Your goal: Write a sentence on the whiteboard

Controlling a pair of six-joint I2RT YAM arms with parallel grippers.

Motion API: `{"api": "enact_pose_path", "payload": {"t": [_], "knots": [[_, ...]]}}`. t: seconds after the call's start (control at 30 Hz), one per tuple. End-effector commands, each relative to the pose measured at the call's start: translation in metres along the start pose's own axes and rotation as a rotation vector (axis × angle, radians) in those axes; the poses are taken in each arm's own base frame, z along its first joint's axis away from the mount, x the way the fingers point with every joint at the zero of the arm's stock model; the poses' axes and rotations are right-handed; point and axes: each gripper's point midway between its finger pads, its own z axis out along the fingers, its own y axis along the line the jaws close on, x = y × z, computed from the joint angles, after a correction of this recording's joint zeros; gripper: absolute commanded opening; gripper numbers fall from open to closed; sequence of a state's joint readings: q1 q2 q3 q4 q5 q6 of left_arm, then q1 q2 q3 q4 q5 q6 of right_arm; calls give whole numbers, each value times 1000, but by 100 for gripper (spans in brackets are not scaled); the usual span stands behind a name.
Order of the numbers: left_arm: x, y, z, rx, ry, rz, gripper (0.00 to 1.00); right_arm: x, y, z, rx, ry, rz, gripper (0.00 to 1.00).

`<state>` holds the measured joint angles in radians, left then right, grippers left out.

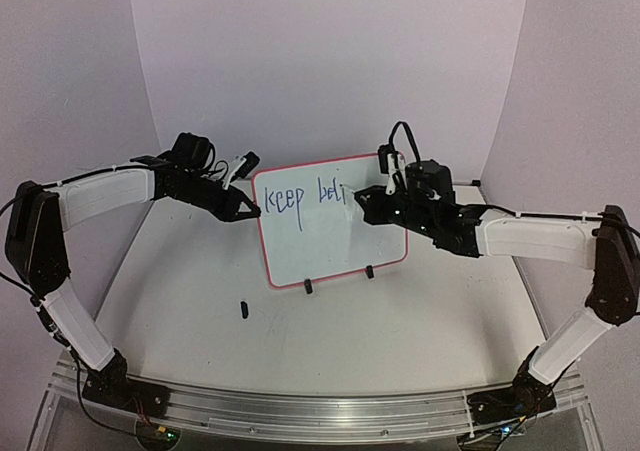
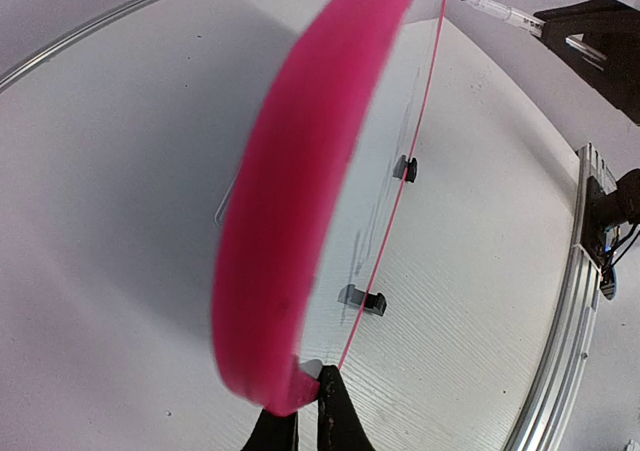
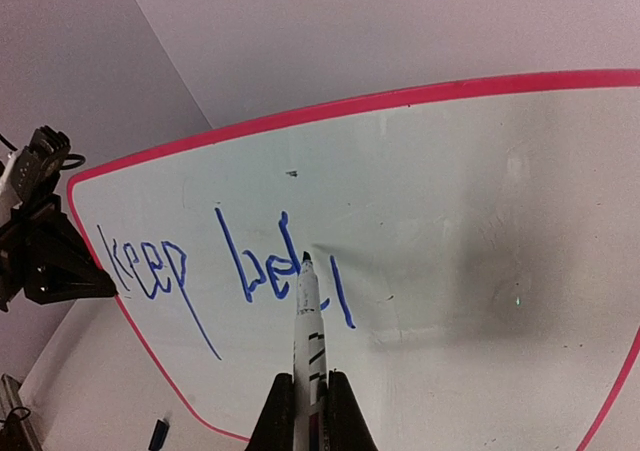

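On the small red-bordered whiteboard at frame centre the blue handwritten sentence reads "keep beli"; the right gripper pinches a slim white marker (the left gripper clamps the board's edge), so an "e" probably comes next.

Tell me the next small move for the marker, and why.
Probably slide the right pincer a touch to the right, past the last blue stroke, and start the next letter. The sentence reads only "keep bel" plus one stroke, the marker tip sits back among those letters, bare whiteboard lies rightward, and the left pincer clamps the board's edge.
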<state>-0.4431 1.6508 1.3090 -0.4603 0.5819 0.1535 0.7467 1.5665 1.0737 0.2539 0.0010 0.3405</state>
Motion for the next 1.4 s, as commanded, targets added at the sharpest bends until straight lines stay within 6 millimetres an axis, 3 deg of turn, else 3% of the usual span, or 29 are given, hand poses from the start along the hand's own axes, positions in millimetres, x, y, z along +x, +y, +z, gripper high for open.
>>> {"api": "enact_pose_path", "payload": {"t": [0.0, 0.53, 1.37], "knots": [[33, 4, 18, -31, 130, 13, 0, -23, -2, 4, 33, -65, -7, 0], [34, 4, 19, -29, 134, 12, 0, -16, -10, 11, 77, -47, -16, 0], [33, 5, 17, -39, 130, 12, 0, -29, 0, -24, 18, -80, -19, 0]]}}
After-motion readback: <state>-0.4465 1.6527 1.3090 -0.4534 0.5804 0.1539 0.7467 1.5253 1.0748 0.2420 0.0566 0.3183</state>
